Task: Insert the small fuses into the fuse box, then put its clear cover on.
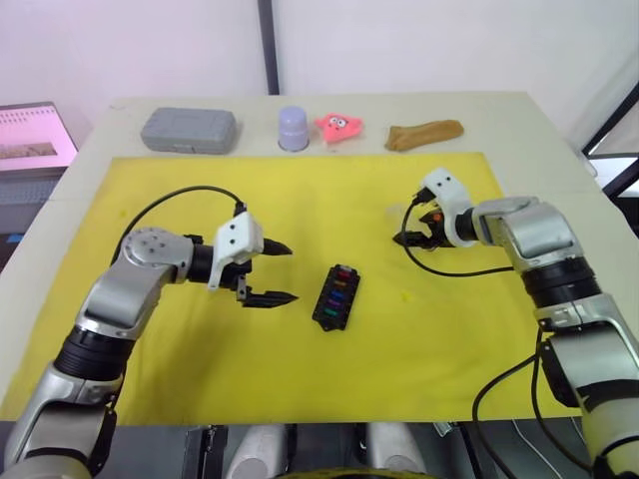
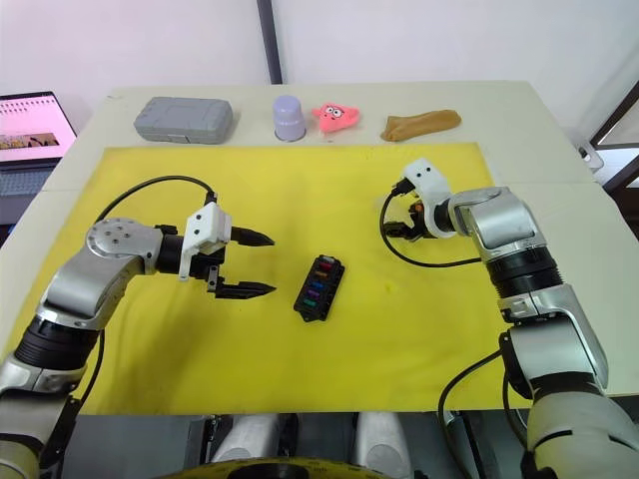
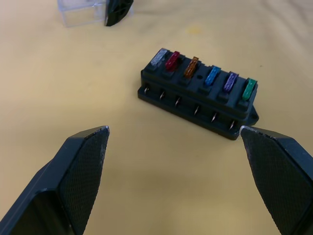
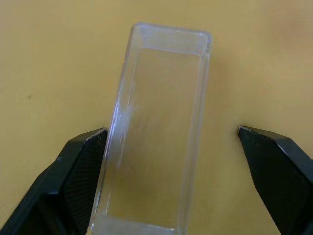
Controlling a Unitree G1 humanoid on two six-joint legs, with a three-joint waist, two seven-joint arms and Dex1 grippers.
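The fuse box (image 1: 336,296) is seen lying flat near the middle of the yellow mat (image 1: 200,379), between the two arms. Six small fuses (image 3: 203,74) are seated in a row along its top: grey, red, amber, blue, purple and green, as read in the left wrist view. No cover is seen on the box.

The clear cover (image 4: 156,132) is found well apart from the box, on the mat toward the robot's right. It is framed by the right gripper (image 1: 417,232), whose fingers are spread wide to either side of it; one fingertip (image 4: 90,147) appears to be touching the cover's long edge, though contact cannot be confirmed, while the other is kept clear of it.

The left gripper (image 1: 280,271) is held just left of the fuse box, with its two black fingers parted and nothing between them. It is pointed toward the box without touching it.

Along the far edge of the table (image 1: 559,180), beyond the mat, a grey case (image 1: 189,130), a lavender cup (image 1: 294,129), a pink toy (image 1: 338,126) and a brown object (image 1: 423,134) are lined up. A screen (image 1: 30,135) is visible off the table's left side.
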